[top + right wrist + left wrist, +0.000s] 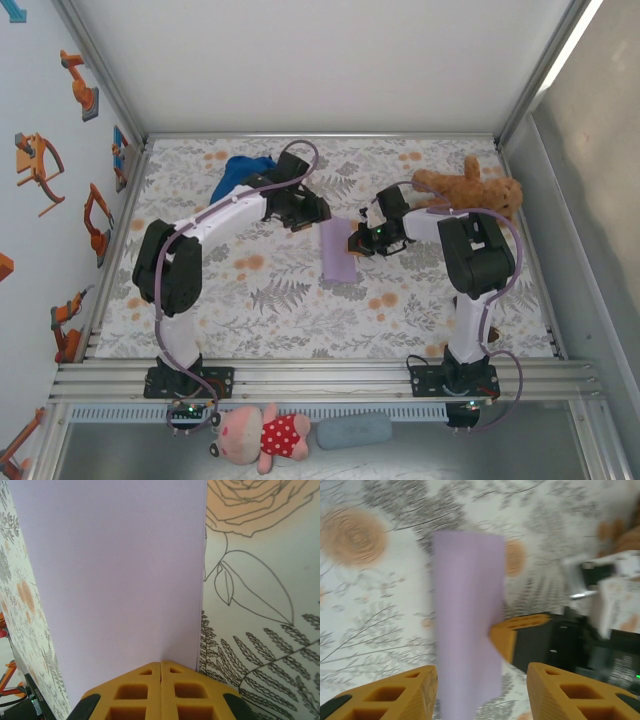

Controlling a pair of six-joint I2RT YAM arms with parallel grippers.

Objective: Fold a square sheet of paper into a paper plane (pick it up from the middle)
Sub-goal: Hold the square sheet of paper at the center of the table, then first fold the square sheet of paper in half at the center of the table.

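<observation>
orange fingertips (135, 692) of the right end effector (161, 666) sit closest in its wrist view. they are pressed together with no gap, their tips set against the near edge of the square sheet of paper (115, 570); i cannot tell whether a layer is caught between them or merely pinned to the surface (260, 295). the sheet is lavender and reads as a narrow rectangle, and a doubled line down one long side suggests it is already folded in half. taking the blue cap (240, 172) as the mark, the sheet lies flat near the middle of the floral surface, to the near right of the cap and apart from it. the left end effector (305, 220) hangs between the cap and the sheet, over the sheet's cap-side end. its fingers (395, 695) are spread and straddle that end, one just beside a long edge and the other clear of it, gripping nothing. the right end effector is on the sheet's side away from the cap. the arrangement looks purposeful: the closed tips probably anchor the paper so it cannot slide, while the spread pair lines up to lift or crease a corner. the task seems early, with no pointed nose formed yet. a teddy bear (470, 187) lies well beyond the sheet from the cap, out of the way.
</observation>
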